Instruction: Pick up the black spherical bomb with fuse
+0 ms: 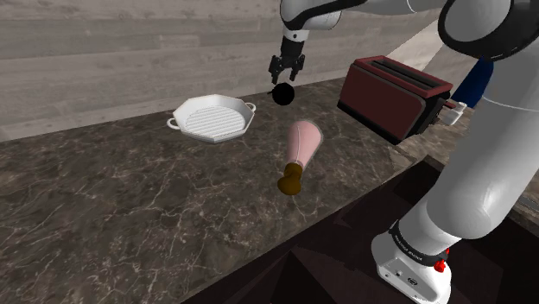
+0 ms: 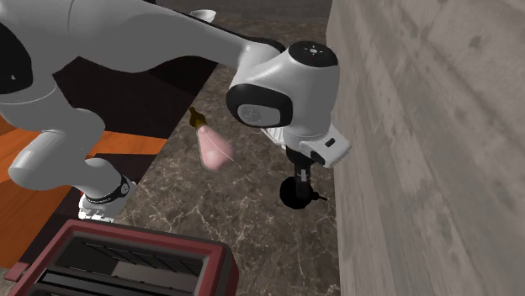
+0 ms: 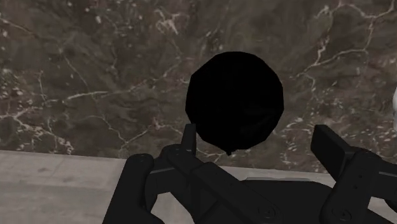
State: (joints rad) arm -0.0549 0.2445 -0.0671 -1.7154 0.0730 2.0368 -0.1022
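1. Task item: black round bomb (image 1: 282,95), resting on the dark marbled worktop (image 1: 129,216), close to the back wall (image 1: 129,52). Fuse not clearly made out.
2. Surroundings, per the shoulder view: white ribbed pan (image 1: 212,118) to the left of the bomb; pink club-shaped item (image 1: 298,154) with a brown end, lying nearer the front edge; red toaster (image 1: 393,93) to the right. No contact between any of these and the bomb.
3. Tool (image 1: 286,76) position: directly above the bomb, pointing down, near it but not around it. Confirmed in the second exterior view, with the tool (image 2: 300,175) just over the bomb (image 2: 295,193).
4. Tool state: spread, pinching nothing. In the wrist view, 2 fingers (image 3: 331,143) set apart, with the bomb (image 3: 234,102) ahead of them. 1 finger just beside the edge of the bomb, the other clearly apart, with bare worktop showing in the gap.
5. Judged complete: approach and rough alignment over the bomb.
6. Judged outstanding: final descent until the fingers straddle the bomb, closing, then lifting clear of the worktop.
7. Caution, as a judgement: round body, likely to roll under an uneven squeeze. Centre the tool over the bomb before closing, given the off-centre look in the wrist view.
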